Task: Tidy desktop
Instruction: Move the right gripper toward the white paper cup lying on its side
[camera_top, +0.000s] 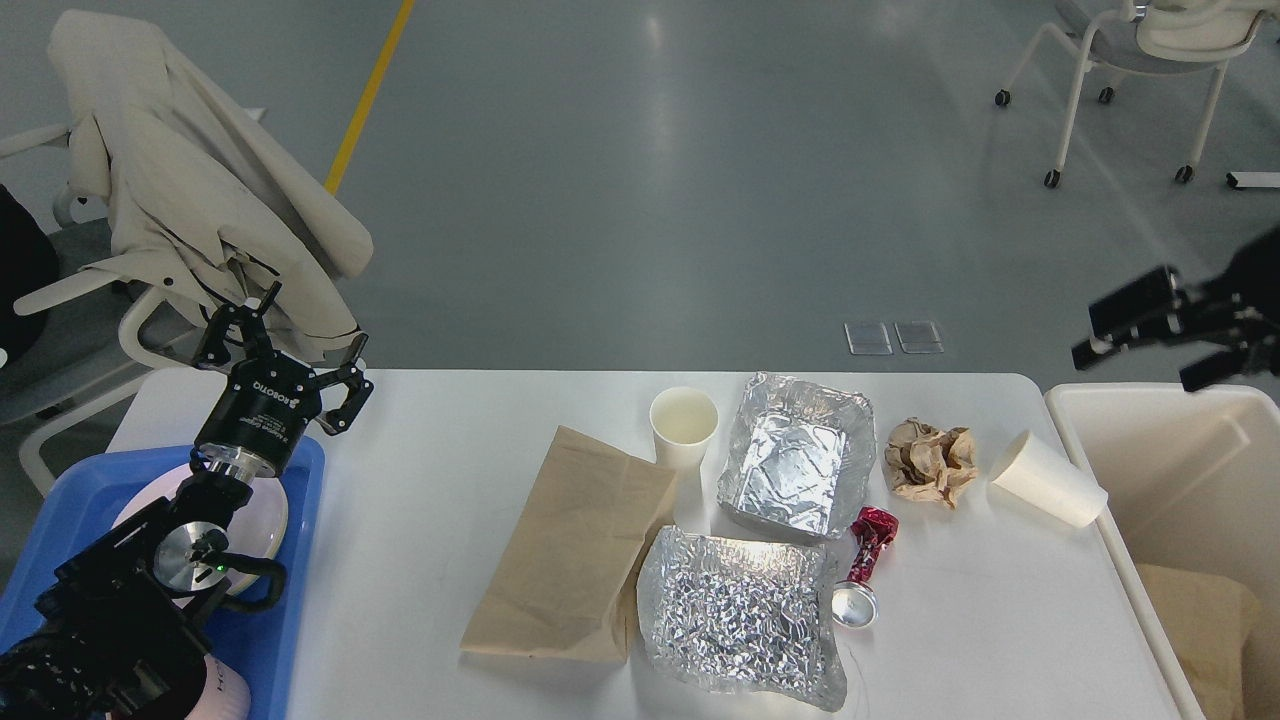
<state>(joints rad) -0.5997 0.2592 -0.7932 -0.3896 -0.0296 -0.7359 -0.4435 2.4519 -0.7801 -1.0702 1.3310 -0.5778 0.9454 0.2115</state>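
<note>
The white desktop (430, 480) carries a flat brown paper bag (570, 545), an upright paper cup (683, 425), a foil tray (795, 455), a crumpled foil sheet (735, 615), a crumpled brown paper ball (930, 460), a tipped paper cup (1048, 478), a red wrapper (870, 540) and a small metal cap (853, 605). My left gripper (287, 355) is open and empty above the desktop's far left corner. My right gripper (1165, 335) is raised above the bin's far rim, fingers apart and empty.
A cream bin (1150, 440) stands against the desktop's right edge with brown paper (1200, 610) inside. A blue tray (305, 470) with a white plate (270, 515) sits at the left under my left arm. A chair draped with a coat (200, 190) stands behind.
</note>
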